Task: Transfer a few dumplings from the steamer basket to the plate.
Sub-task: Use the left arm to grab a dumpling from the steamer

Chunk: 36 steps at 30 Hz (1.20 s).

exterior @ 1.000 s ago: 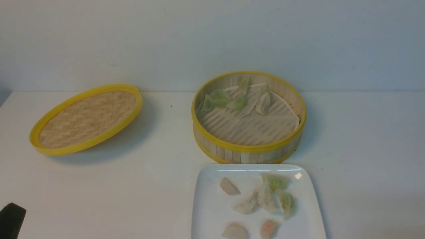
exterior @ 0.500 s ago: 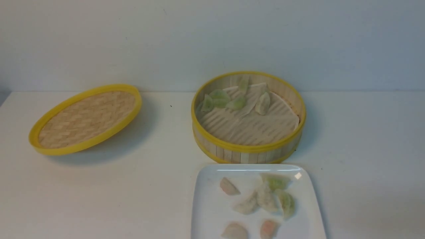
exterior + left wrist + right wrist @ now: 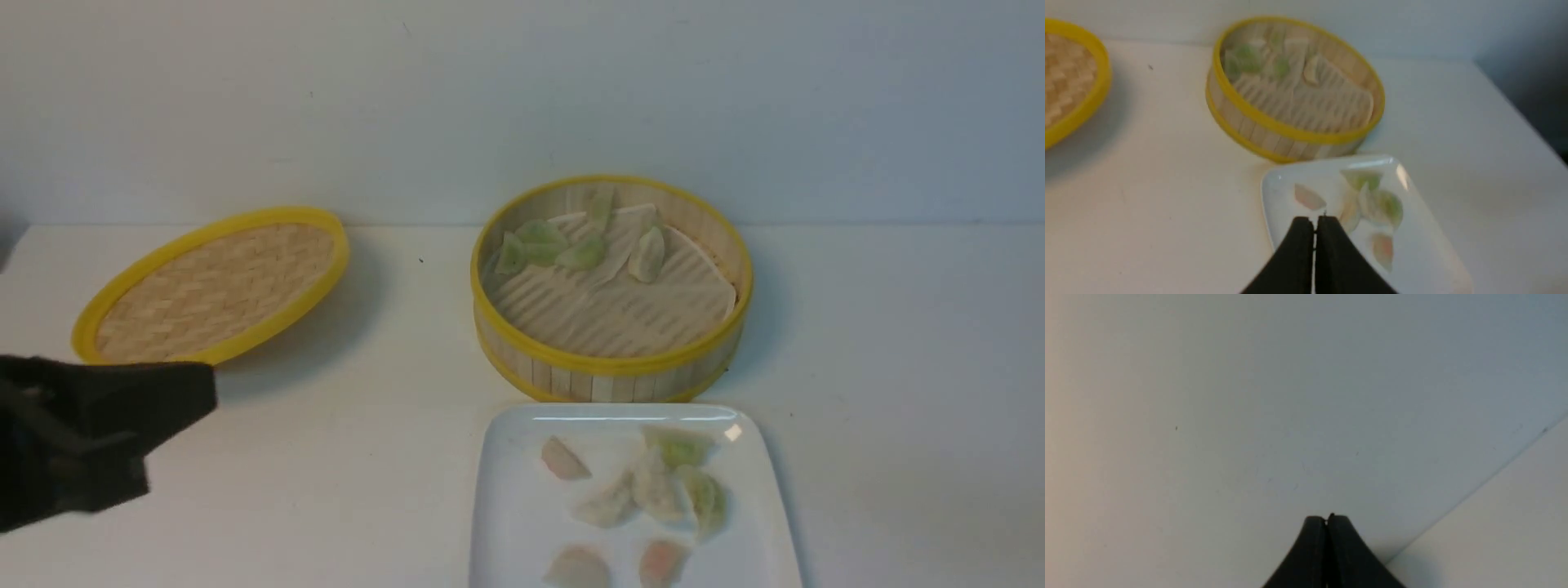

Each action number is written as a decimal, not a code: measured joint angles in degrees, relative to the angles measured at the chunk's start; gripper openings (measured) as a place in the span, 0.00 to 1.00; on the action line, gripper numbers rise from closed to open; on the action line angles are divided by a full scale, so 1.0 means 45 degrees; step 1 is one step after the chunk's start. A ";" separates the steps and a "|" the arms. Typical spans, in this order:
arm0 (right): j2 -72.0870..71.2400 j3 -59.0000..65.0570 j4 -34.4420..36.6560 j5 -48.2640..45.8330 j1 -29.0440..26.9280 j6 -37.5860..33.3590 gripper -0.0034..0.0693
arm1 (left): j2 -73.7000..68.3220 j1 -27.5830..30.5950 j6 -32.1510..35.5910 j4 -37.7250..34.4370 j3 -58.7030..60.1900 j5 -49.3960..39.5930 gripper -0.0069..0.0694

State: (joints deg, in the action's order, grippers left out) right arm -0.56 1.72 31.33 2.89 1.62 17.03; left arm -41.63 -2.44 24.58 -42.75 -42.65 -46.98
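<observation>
The steamer basket [image 3: 611, 363] stands mid-table with several pale green dumplings [image 3: 581, 253] at the back of its white ridged liner. In front of it lies the white square plate [image 3: 514, 523], carrying several dumplings [image 3: 657, 490], some of them pink-tinted. My left arm [image 3: 82, 441] shows as a dark blur at the lower left of the front view. In the left wrist view the left gripper [image 3: 1314, 222] is shut and empty, hovering short of the plate [image 3: 1278, 192] and the basket [image 3: 1274, 122]. The right gripper [image 3: 1327, 518] is shut and empty, facing a bare wall, and is outside the front view.
The flat woven lid [image 3: 212, 290] with its yellow rim lies tilted at the left, just behind my left arm. A wall runs close behind the basket. The table's right edge [image 3: 1515, 106] shows in the left wrist view.
My left arm has swung into the front view from the lower left, now covering the table in front of the lid. Basket, plate and dumplings have not moved.
</observation>
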 joint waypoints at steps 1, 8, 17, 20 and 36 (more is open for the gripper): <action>0.0001 -0.0062 0.0014 -0.0125 0.0000 0.0135 0.03 | -0.0893 0.0000 0.0400 0.0058 -0.0424 -0.0153 0.08; 0.0614 -0.4211 -0.0852 -0.5237 0.0000 -0.1336 0.03 | -0.4402 -0.0451 0.1043 0.0515 -0.2701 -0.0153 0.08; 0.5849 -1.0292 -0.1241 -1.2610 0.0000 -0.5483 0.03 | -0.8785 -0.3290 -0.3126 0.5274 -0.6498 -0.1248 0.08; 0.7110 -1.1045 -0.1241 -1.3642 0.0000 -0.6219 0.03 | -1.0090 -0.4048 -0.3936 0.6659 -0.8112 -0.2180 0.08; 0.8425 -1.1257 -0.0333 -1.4206 0.0000 -0.6647 0.03 | -1.6611 -0.4711 -0.3546 0.7889 -1.5243 -0.3011 0.09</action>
State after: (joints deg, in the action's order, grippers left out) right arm 37.35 -48.94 29.83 -61.04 1.62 -12.89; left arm -116.38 -23.64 8.63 -7.25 -111.24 -60.53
